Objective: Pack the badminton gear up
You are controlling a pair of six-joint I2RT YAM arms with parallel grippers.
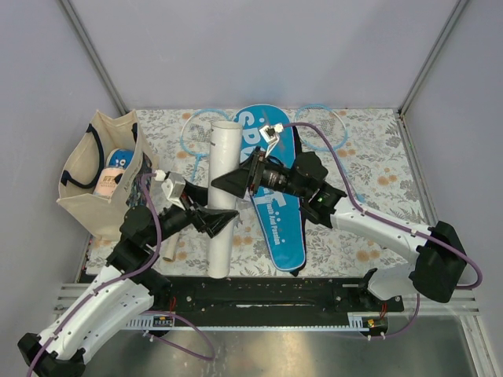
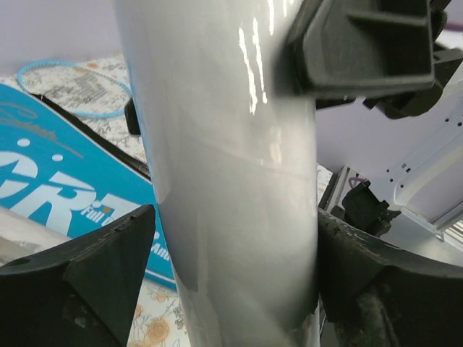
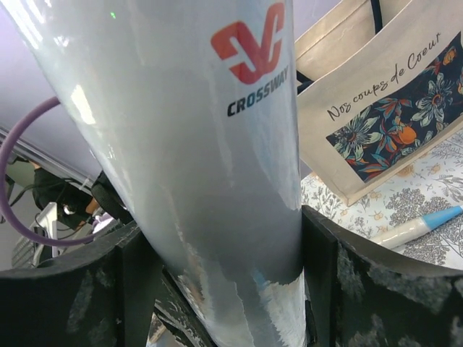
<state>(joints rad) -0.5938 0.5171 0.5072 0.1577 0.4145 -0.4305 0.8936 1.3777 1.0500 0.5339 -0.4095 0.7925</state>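
The long white tube (image 1: 222,200) is upright in the air over the middle of the floral mat, and both grippers are around it. My left gripper (image 1: 218,221) is open around its lower half; the tube fills the left wrist view (image 2: 231,181) between the black fingers (image 2: 79,282). My right gripper (image 1: 229,182) is shut on it higher up; the right wrist view shows the tube's "CROSSWAY" logo (image 3: 217,144). The blue "SPORT" cover (image 1: 277,200) lies flat just right of the tube. Two light-blue racket heads (image 1: 195,132) (image 1: 322,126) lie at the back. No shuttlecocks show.
A cream tote bag (image 1: 94,177) with a floral panel stands open at the left edge; it also shows in the right wrist view (image 3: 383,94). A white racket handle (image 3: 416,228) lies on the mat by the bag. Grey walls close in the back and sides.
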